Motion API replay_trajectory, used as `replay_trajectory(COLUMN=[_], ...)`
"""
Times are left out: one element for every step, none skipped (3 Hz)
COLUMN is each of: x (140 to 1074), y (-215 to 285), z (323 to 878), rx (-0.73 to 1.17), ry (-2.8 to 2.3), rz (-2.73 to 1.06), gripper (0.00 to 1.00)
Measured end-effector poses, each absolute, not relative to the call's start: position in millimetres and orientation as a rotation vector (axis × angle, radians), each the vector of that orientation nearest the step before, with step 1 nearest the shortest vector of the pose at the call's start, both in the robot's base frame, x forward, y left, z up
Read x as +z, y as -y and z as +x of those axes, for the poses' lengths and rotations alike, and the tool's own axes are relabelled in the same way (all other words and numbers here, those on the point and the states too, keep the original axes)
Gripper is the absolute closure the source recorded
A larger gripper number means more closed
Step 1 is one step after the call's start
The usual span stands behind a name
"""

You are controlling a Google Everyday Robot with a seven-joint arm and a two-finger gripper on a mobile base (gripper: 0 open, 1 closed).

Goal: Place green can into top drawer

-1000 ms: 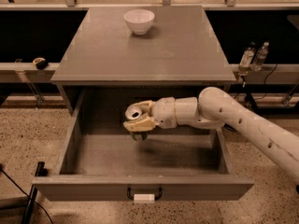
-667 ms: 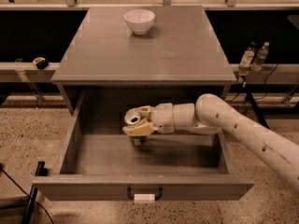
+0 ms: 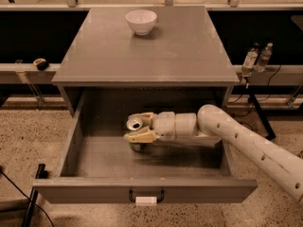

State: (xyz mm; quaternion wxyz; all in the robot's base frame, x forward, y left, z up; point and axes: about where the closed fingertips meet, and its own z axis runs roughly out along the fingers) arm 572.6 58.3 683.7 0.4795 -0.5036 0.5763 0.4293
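Observation:
The top drawer (image 3: 71, 148) is pulled wide open below the grey cabinet top. My arm reaches in from the right. My gripper (image 3: 138, 127) is inside the drawer, left of centre, opening around the green can (image 3: 134, 125). Only the can's silver top shows between the pale fingers (image 3: 142, 136); its side is mostly hidden. The can's base shows just below the fingers, low over the drawer floor. The drawer's front panel carries a small dark handle and a white label (image 3: 146, 201).
A white bowl (image 3: 141, 21) stands on the cabinet top (image 3: 180, 46) near the back. Two small bottles (image 3: 255, 58) stand on a ledge at the right. A dark pole (image 3: 33, 197) leans at the front left on the speckled floor.
My gripper has sunk a little lower into the drawer and slightly forward with the can in it. The drawer and bowl have not moved.

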Motion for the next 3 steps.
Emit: replay_trajectory(x=[686, 700, 702], y=[-48, -25, -24], z=[571, 569, 569], rx=[1.02, 0.943, 0.938], ry=[-1.38, -1.378, -1.378], rz=[-1.223, -1.24, -1.24], gripper=[0.0, 0.0, 0.0])
